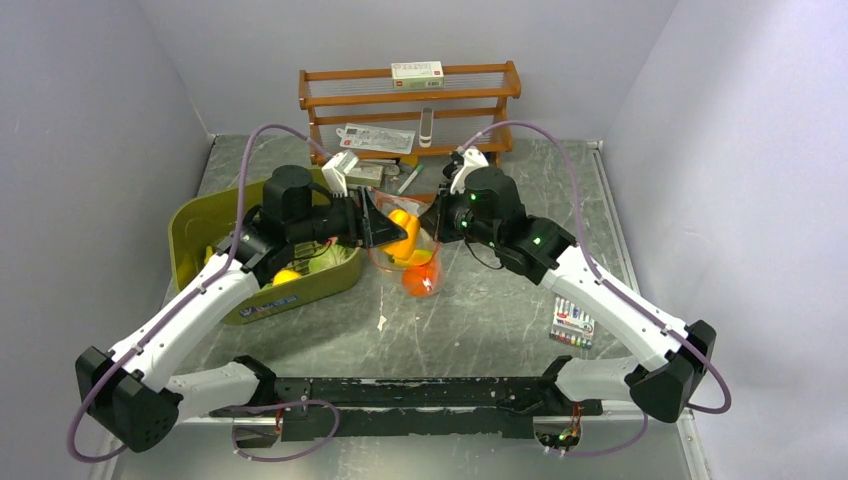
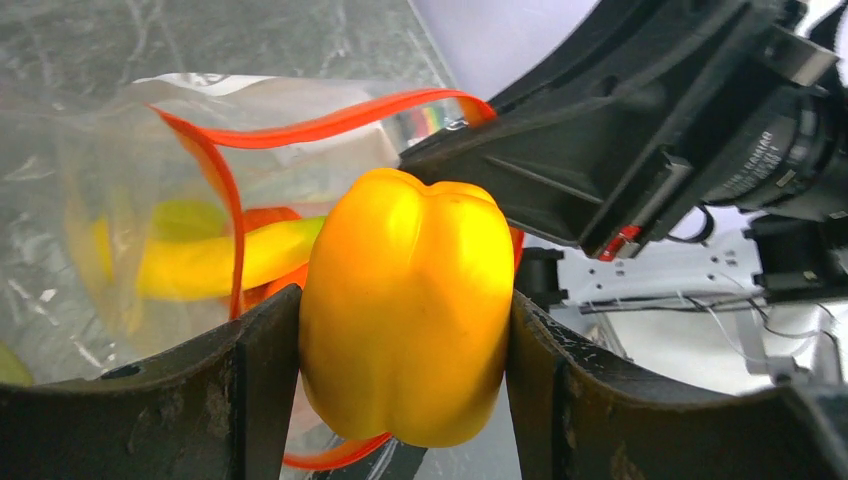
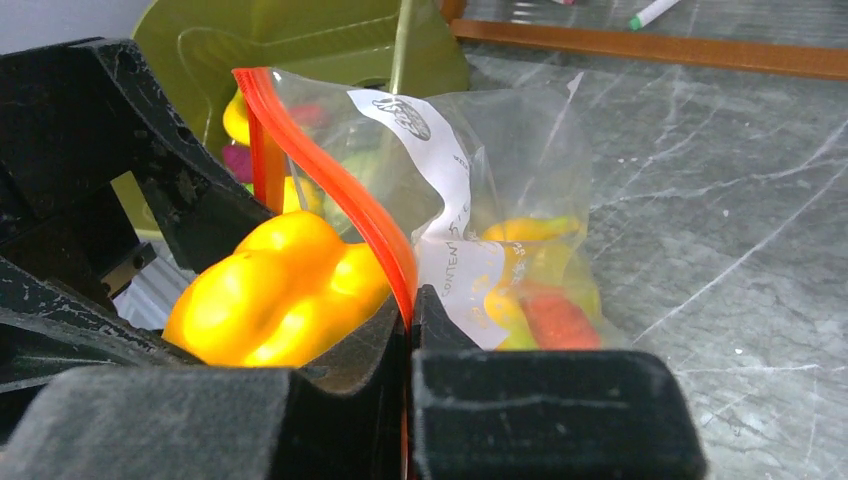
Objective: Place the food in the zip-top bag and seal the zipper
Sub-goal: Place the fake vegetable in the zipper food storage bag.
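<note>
**Fig. Loading step, mid-task.** L gripper [image 1: 372,222] clenches a yellow pepper [image 2: 410,290] between both fingers, right at the mouth of the clear bag [image 3: 520,180]. Whether the pepper has crossed the lip can't be told. R gripper [image 3: 410,310] is pinched tight on the orange-red zipper strip [image 3: 330,170], lifting that edge so the mouth gapes toward the pepper. The bag sits mid-table [image 1: 480,330], between the two grippers and just right of the green tub [image 1: 195,225]. Already inside are a banana [image 2: 200,262] and an orange-red piece [image 3: 555,315], w/ other bits too blurred to name. More food shows in the tub. The zipper is unsealed, its strip bowed into an open loop.

Next move, as judged: L arm pushes the pepper past the strip & deep into the bag, then lets go. The opening looks much wider than the pepper, but the entry still needs centring, w/o tugging the lip out of the R pinch. Sealing probably comes last, once the remaining food is in.
</note>
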Robot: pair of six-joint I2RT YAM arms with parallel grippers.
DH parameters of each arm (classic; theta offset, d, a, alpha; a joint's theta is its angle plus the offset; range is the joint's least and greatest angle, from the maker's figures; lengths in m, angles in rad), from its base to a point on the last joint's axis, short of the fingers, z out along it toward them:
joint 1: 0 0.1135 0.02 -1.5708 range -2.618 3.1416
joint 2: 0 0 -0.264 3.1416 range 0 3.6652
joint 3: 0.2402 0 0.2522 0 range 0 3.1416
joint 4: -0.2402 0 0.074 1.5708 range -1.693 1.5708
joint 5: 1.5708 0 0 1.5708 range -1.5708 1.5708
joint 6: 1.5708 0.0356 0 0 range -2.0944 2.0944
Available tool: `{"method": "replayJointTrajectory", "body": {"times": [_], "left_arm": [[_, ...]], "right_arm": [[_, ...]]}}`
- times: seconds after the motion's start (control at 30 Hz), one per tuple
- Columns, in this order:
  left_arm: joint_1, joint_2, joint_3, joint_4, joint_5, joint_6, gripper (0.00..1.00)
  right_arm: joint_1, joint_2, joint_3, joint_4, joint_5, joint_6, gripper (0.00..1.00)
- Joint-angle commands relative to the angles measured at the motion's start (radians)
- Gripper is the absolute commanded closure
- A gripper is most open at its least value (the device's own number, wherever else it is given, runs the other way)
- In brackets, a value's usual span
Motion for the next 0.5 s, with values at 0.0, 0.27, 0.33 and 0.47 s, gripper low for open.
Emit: {"method": "replayJointTrajectory", "body": {"times": [0.0, 0.27, 0.33, 0.47], "left_arm": [[-0.048, 0.037, 0.097, -0.142, -0.202, 0.056, 0.66], [-0.125, 0.109, 0.176, -0.28, -0.387, 0.08, 0.65], [-0.135, 0.132, 0.199, -0.312, -0.415, 0.085, 0.65], [-0.161, 0.162, 0.243, -0.366, -0.489, 0.088, 0.64]], "right_arm": [[-0.004, -0.04, -0.008, 0.042, -0.007, 0.019, 1.0], [-0.004, -0.036, -0.006, 0.062, -0.034, 0.02, 1.0], [-0.005, -0.036, -0.008, 0.068, -0.034, 0.022, 1.0], [-0.004, -0.041, -0.017, 0.073, -0.036, 0.023, 1.0]]}}
